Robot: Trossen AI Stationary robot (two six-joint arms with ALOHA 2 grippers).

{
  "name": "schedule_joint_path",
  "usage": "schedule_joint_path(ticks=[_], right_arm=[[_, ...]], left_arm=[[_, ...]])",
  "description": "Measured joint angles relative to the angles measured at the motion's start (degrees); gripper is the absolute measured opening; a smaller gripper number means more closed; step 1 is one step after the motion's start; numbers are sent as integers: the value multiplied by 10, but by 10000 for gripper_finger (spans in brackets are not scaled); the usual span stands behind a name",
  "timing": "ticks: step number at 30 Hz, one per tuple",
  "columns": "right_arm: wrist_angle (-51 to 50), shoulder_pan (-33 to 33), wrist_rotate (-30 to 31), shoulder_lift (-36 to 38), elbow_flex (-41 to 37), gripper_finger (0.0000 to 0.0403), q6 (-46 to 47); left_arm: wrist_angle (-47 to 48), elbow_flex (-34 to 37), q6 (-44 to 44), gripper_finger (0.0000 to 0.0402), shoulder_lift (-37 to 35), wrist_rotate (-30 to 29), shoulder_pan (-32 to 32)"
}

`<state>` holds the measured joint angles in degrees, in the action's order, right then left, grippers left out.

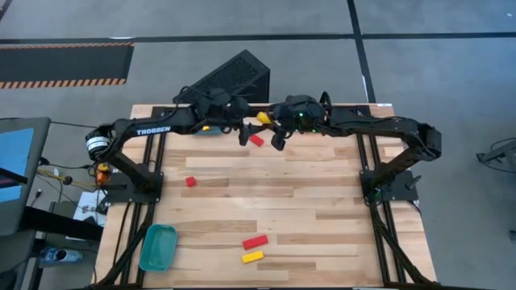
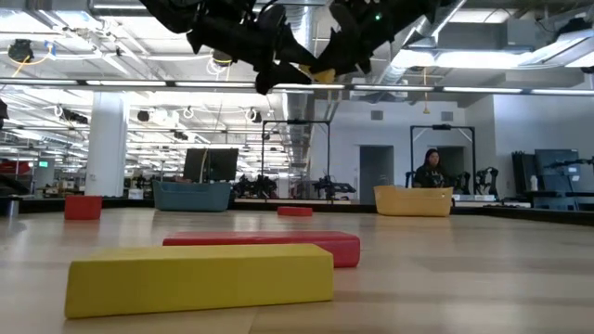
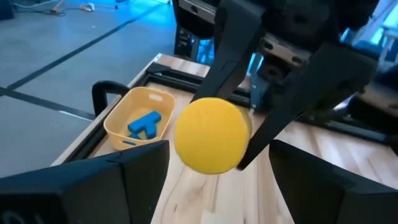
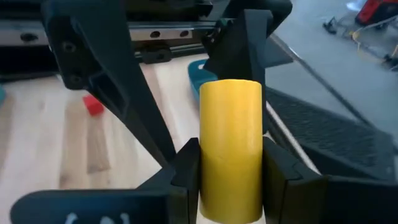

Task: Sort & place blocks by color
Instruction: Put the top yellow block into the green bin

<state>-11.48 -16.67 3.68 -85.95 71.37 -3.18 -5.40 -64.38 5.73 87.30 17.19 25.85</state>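
My right gripper point(image 4: 230, 186) is shut on a yellow round block point(image 4: 230, 124), high above the far middle of the table point(image 1: 266, 193). My left gripper point(image 3: 217, 186) faces it, open. Its fingers point(image 4: 93, 62) stand on either side of the block's free end point(image 3: 211, 134); I cannot tell whether they touch it. In the high view the yellow block point(image 1: 264, 118) shows between the two grippers. A red block point(image 1: 256, 140) lies on the table below them. A red cube point(image 1: 190, 181), a red bar point(image 1: 255, 241) and a yellow bar point(image 1: 252, 257) lie nearer. My right gripper pinches the yellow block's round sides point(image 4: 214, 168) between its two fingers. The block lies along the fingers and sticks out past their tips toward my left gripper. The fingers come from the table's right, slanting a little down. The block is lifted clear of the table.
A yellow bin point(image 3: 140, 118) with blue blocks stands at the table's far edge, and a teal bin point(image 4: 198, 71) stands there too. Another teal bin point(image 1: 157, 246) sits at the near left. A person point(image 2: 432, 167) stands in the room beyond the table.
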Motion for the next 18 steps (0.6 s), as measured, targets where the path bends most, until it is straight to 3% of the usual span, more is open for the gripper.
schedule_joint_path(ticks=[7,13,18], right_arm=[[5,15,31,-2,0,113,-49],[2,15,29,-2,0,113,-64],[-1,16,64,-3,0,113,-128]], left_arm=[[-16,0,21,252,0,12,2],[-15,0,25,188,0,26,3],[-17,0,54,154,0,28,11]])
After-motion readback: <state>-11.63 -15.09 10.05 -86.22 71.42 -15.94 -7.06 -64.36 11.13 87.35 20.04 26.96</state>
